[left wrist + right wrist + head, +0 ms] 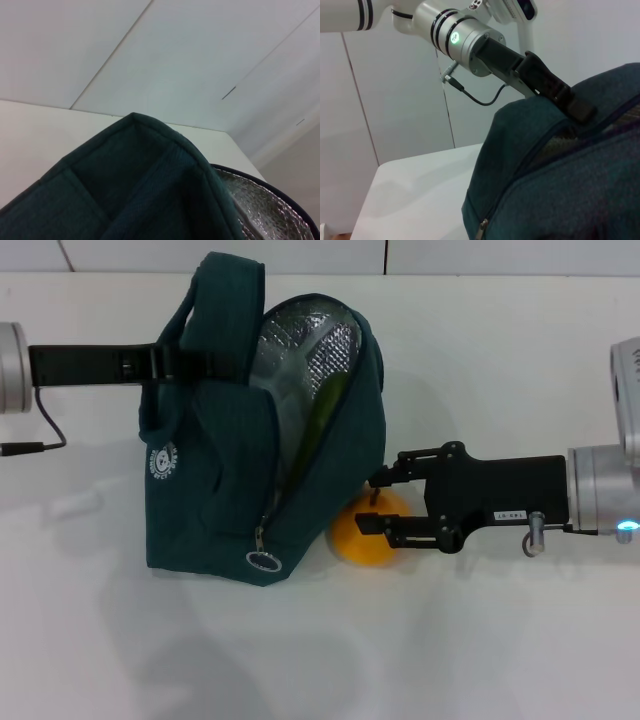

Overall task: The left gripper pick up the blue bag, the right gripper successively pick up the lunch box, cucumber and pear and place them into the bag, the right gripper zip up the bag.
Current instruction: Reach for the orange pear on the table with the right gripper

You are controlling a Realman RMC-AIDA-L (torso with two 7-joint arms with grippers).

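Observation:
The blue bag [220, 490] stands upright mid-table with its zip open and the silver lining [300, 340] showing. My left gripper [175, 362] is shut on the bag's handle from the left, and it also shows clamped there in the right wrist view [572, 104]. The cucumber [325, 405] leans inside the opening. The pear [362, 540] rests on the table against the bag's right side. My right gripper [378, 502] hovers over the pear's top, open, fingers apart around the stem. The lunch box is hidden. The left wrist view shows mostly the wall and table, with the bag's fabric [140, 190] and lining below.
A ring zipper pull [263, 560] hangs at the bag's lower front corner. A black cable [40, 435] trails from the left arm near the table's left edge. White table [450, 640] extends in front and to the right; a wall runs behind it.

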